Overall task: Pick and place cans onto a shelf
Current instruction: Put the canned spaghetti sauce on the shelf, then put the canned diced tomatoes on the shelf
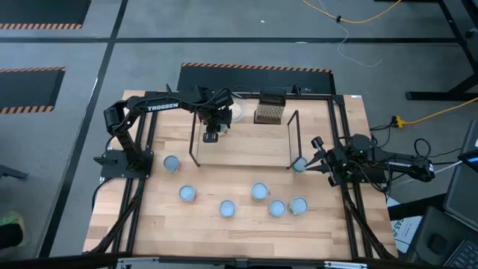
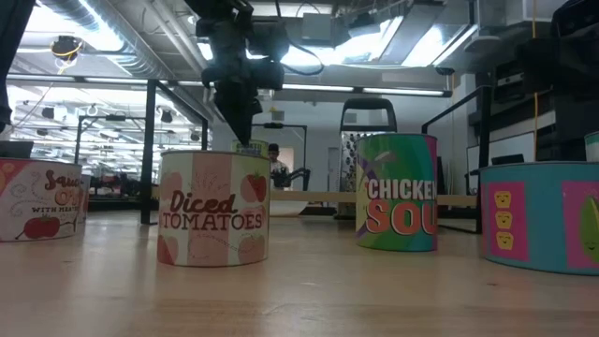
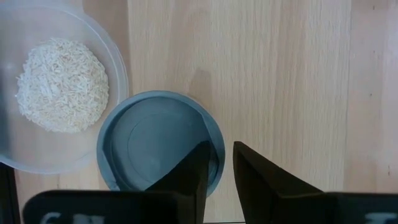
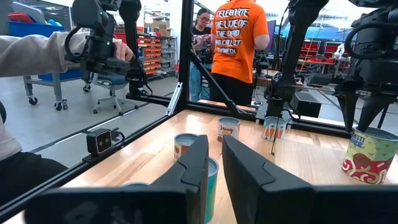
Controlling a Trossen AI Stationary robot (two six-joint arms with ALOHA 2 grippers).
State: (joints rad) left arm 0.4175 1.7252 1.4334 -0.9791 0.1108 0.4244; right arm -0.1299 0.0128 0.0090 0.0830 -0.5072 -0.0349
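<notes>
Cans: we count eight. Six loose cans (image 1: 227, 208) are spread over the front half of the counter (image 1: 149, 224), one sits at each claw.
Left claw (image 1: 211, 137): reached in over the left end of the shelf (image 1: 246, 149), pointing down. In the left wrist view it is closed on the rim of the held can (image 3: 155, 140), with one finger (image 3: 193, 177) over the can's top and the other outside its wall.
Held can: at the shelf's left end, near the left wire frame, just beside the bowl (image 3: 62, 93) of whitish grains. We can't tell whether it rests on the wood or hangs just above it.
Right claw (image 1: 312, 160): raised at the counter's right side, by the shelf's right frame. We cannot tell whether it is open or closed.
Right-side can (image 1: 299, 164): below the right claw's tip, just outside the shelf's right front corner. It is out of sight in the right wrist view.
Mesh box (image 1: 270, 112): behind the shelf, right of the bowl.
Low view: the tomato can (image 2: 213, 208) and the soup can (image 2: 396, 192) stand upright and apart. The left arm hangs behind the tomato can.
Room: a person in an orange shirt (image 4: 239, 50) stands beyond the counter, back to us.
</notes>
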